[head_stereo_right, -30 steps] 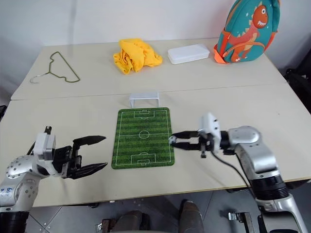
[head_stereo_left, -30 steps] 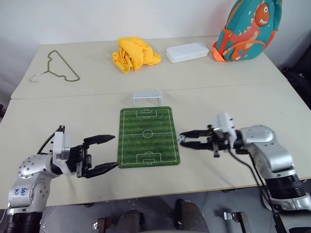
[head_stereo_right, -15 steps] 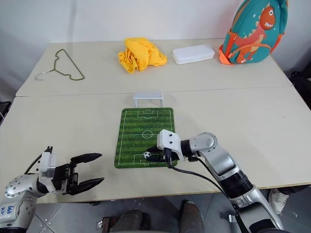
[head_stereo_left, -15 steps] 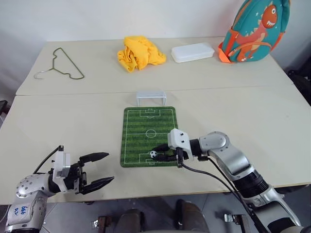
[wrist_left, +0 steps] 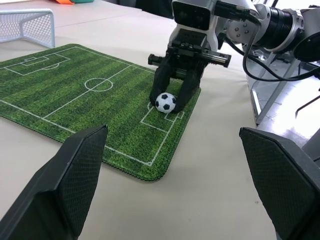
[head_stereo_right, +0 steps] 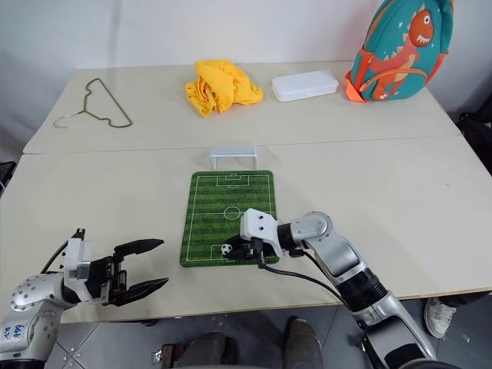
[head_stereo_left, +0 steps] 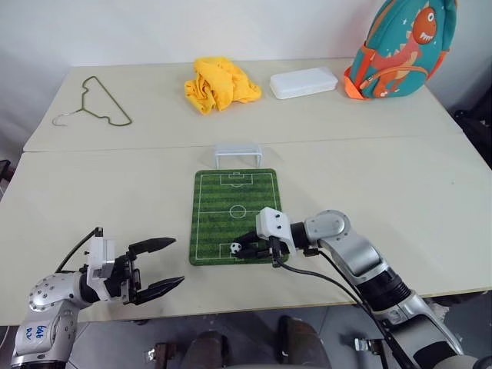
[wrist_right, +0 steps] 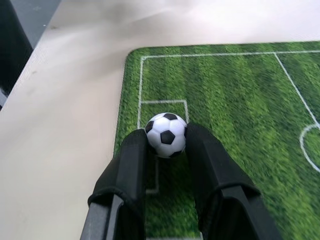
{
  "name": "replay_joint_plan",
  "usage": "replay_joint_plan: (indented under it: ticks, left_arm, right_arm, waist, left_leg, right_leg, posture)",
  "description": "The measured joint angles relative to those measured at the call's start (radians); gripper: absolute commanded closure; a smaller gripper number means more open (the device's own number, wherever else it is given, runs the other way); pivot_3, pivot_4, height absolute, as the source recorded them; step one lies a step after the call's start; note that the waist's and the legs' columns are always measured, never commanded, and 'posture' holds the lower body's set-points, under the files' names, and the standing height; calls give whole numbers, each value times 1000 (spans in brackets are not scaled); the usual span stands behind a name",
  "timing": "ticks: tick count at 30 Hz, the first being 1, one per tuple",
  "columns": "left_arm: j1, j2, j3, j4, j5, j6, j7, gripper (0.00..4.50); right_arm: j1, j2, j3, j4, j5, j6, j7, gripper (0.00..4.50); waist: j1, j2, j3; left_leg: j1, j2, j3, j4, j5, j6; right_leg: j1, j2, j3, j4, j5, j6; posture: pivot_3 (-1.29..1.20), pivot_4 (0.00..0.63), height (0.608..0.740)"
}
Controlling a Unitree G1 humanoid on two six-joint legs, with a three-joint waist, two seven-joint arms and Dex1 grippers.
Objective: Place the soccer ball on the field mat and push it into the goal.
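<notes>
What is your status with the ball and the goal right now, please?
Right gripper shut on the ball, low over the mat's near end. Left gripper open, off the mat. Goal at the far end, path clear.

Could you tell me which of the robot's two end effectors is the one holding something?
The right end effector: its black fingers pinch the small black-and-white soccer ball over the green striped field mat. The left end effector is open, empty.

1 soccer ball [head_stereo_left: 234, 249], 1 field mat [head_stereo_left: 234, 204], 1 goal [head_stereo_left: 237, 153], 1 wire hanger [head_stereo_left: 93, 105], 1 yellow cloth [head_stereo_left: 219, 84], 1 white box [head_stereo_left: 304, 82], 1 backpack [head_stereo_left: 400, 46], 2 desks [head_stereo_left: 115, 192].
</notes>
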Motion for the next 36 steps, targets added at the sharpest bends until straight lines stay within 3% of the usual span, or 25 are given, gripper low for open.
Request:
replay_joint_plan:
  ticks: [6,16,26,31,35,36]
  left_arm:
    - [-4,0,8,0,0,0,3,0]
    - [-10,0,9,1,0,-10,5,0]
    - [-12,0,9,3,0,-11,6,0]
    - [-15,0,11,8,0,-22,6,0]
    - [-14,-1,24,9,-7,-24,-7,0]
    - [-11,3,29,12,-11,-25,-20,0]
  right_arm:
    - [-21,4,0,29,-7,-4,4,3648]
    - [-21,4,0,53,-12,-48,32,348]
    - [-20,12,-17,66,44,-108,90,348]
    - [-18,5,-127,28,150,-127,117,348]
    - [45,-126,-236,-105,268,-118,201,348]
    - [76,-167,-262,-126,284,-111,218,522]
  waist:
    - [0,0,0]
    - [-1,0,0]
    - [-1,0,0]
    - [1,0,0]
    - [7,0,0]
    - [8,0,0]
  left_leg:
    - [0,0,0,0,0,0]
    - [0,0,0,0,0,0]
    - [0,0,0,0,0,0]
    - [0,0,0,0,0,0]
    - [-1,0,-1,0,0,0]
    - [-1,0,-1,-1,-1,0]
  right_leg:
    - [0,0,0,0,0,0]
    - [0,0,0,0,0,0]
    - [0,0,0,0,0,0]
    - [0,0,0,0,0,0]
    - [1,0,-1,-1,0,0]
    - [1,0,-2,-1,0,0]
  posture:
    - [0,150,740]
    - [0,150,740]
    - [0,150,740]
    - [0,150,740]
    - [0,150,740]
    - [0,150,740]
